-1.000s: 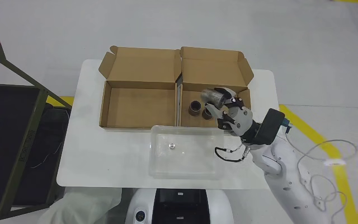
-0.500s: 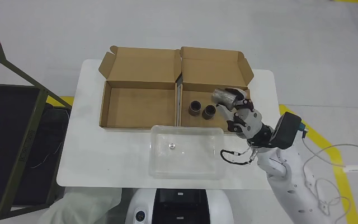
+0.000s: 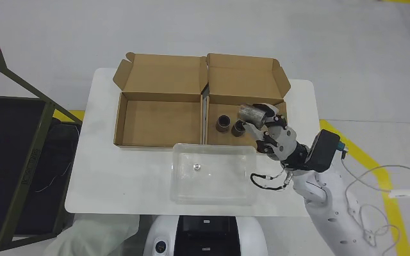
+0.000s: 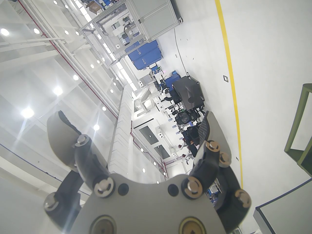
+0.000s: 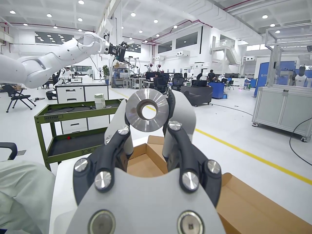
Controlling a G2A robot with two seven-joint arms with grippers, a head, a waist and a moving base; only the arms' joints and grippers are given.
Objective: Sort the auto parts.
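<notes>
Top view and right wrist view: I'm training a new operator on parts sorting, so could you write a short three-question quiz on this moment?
1. True or false: the right gripper is shut on a silver part with a hole through it.
2. How many dark parts lie in the cardboard box nearest that gripper? A) none B) two C) four
3. Short answer: which container holds the lone small part?
Key: 1 true; 2 B; 3 the clear tray.
</notes>
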